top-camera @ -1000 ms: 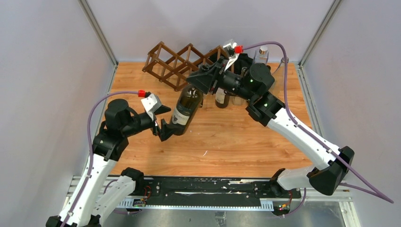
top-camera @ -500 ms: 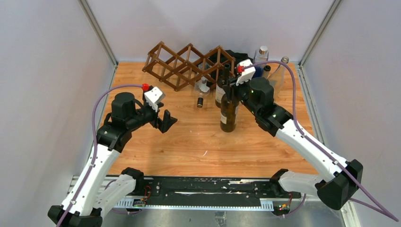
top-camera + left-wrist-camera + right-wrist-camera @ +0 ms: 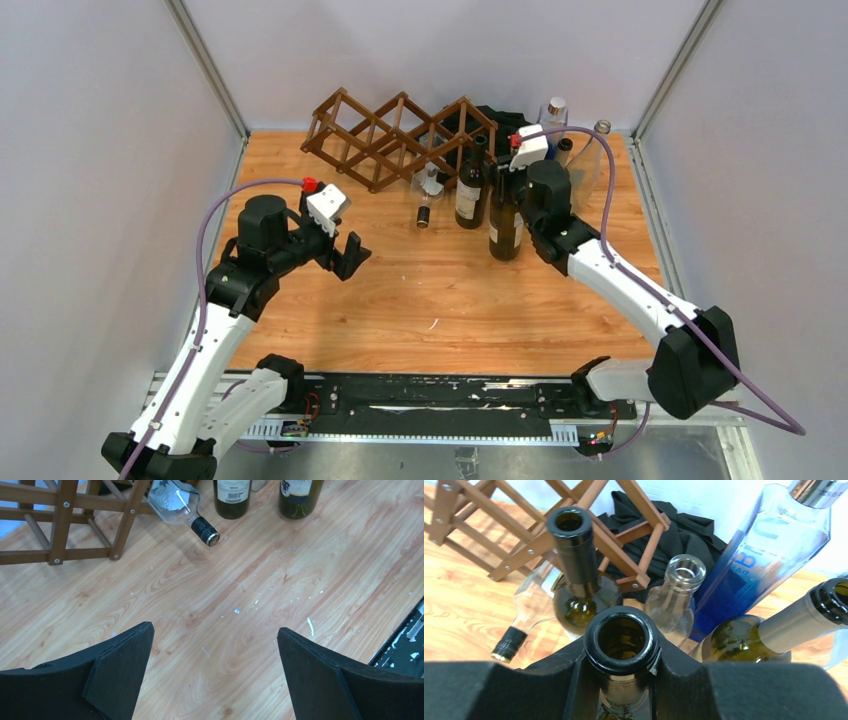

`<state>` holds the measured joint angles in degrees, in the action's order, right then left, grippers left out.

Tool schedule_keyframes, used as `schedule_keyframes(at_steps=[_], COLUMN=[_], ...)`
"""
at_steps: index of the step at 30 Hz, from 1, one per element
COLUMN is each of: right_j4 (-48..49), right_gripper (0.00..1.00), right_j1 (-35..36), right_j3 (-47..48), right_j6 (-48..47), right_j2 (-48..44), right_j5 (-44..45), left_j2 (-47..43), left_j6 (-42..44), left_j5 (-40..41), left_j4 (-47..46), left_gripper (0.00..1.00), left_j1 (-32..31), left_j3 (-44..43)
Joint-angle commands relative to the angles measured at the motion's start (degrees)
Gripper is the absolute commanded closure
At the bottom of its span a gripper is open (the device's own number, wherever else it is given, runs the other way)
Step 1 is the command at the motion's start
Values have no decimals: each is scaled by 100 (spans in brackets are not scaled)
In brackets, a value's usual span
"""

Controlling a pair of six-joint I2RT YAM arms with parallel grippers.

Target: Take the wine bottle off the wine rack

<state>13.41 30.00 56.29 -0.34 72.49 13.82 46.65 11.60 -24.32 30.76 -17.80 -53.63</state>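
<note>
Wooden table point(image 3: 420, 300), right tool point(image 3: 522, 190) pinching wine bottle point(image 3: 505, 228), left tool point(image 3: 350, 255) spread, wrist view shows open mouth.

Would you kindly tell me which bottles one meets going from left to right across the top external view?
The clear bottle lying on its side → upright dark labelled bottle → wine bottle held by the right pincer → tall clear bottle with a silver cap → clear bottle at the far right.

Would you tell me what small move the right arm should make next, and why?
Probably open the right gripper and let go: the wine bottle it clamps by the neck stands upright, seemingly on the table, clear of the wine rack.
</note>
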Motion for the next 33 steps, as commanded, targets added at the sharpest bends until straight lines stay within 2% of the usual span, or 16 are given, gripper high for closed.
schedule_keyframes(at_steps=[1, 10, 15, 18, 23, 26, 29, 33], right_j4=[1043, 1651, 1863, 1772, 1365, 1080, 769, 228], right_gripper=[100, 100, 90, 75, 36, 19, 14, 13], right_j1=[-218, -325, -444, -511, -513, -514, -509, -451], right_j3=[233, -82, -347, -373, -216, -63, 119, 403], right_j6=[-196, -134, -3, 228, 248, 259, 365, 688], right_j2=[159, 356, 304, 256, 118, -103, -345, -723], right_j5=[264, 370, 360, 304, 342, 334, 331, 547], left_j2=[-72, -114, -130, -116, -25, 101, 275, 621], left_j6=[63, 134, 128, 80, 8, -33, -177, -526], left_j5=[-10, 159, 156, 155, 277, 478, 754, 817], left_j4=[114, 78, 75, 67, 78, 91, 35, -26], left_gripper=[0, 0, 0, 0, 0, 0, 0, 0], left_j1=[14, 14, 14, 14, 14, 18, 62, 408], left_j3=[-102, -39, -8, -14, -118, -221, -336, -549])
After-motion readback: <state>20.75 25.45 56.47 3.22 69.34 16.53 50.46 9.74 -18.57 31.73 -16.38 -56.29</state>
